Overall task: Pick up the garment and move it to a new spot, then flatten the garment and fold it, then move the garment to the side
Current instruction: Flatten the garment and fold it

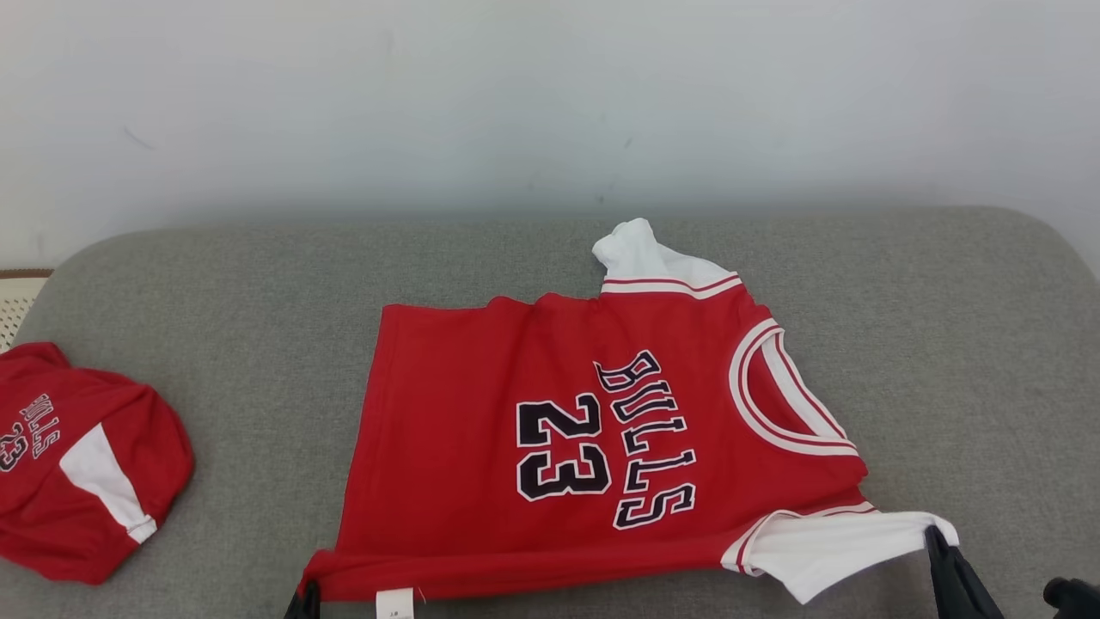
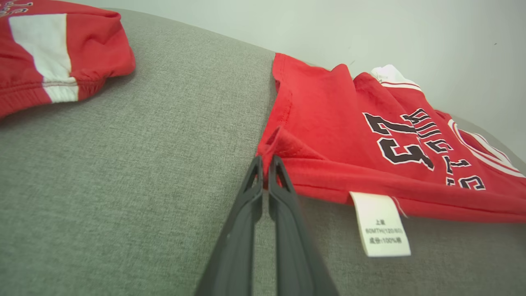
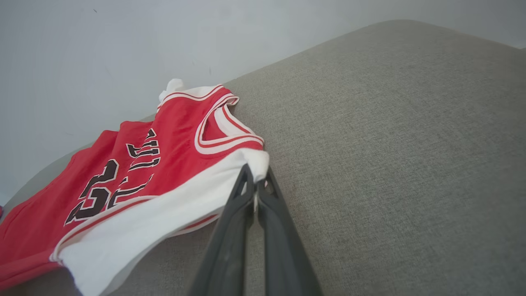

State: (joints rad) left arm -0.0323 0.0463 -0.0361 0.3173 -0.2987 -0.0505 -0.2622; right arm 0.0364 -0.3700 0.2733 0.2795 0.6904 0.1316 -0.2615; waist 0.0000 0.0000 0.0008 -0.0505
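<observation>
Jersey [image 1: 481, 387]: red, lying spread on the grey cushion [image 1: 215, 292].
Left fingers [image 2: 242, 213]: clamped on its hem corner.
Right fingers [image 3: 230, 230]: clamped on its white sleeve.

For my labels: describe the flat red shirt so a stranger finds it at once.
On the grey cushion, look near the middle. The shirt lies spread there. Unlike the crumpled red garment at the left, it shows white sleeves and a neckline.

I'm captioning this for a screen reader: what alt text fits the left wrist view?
The left hand, shut, pinches the hem corner of a red jersey lying on a grey cushion; another red garment lies beyond.
</observation>
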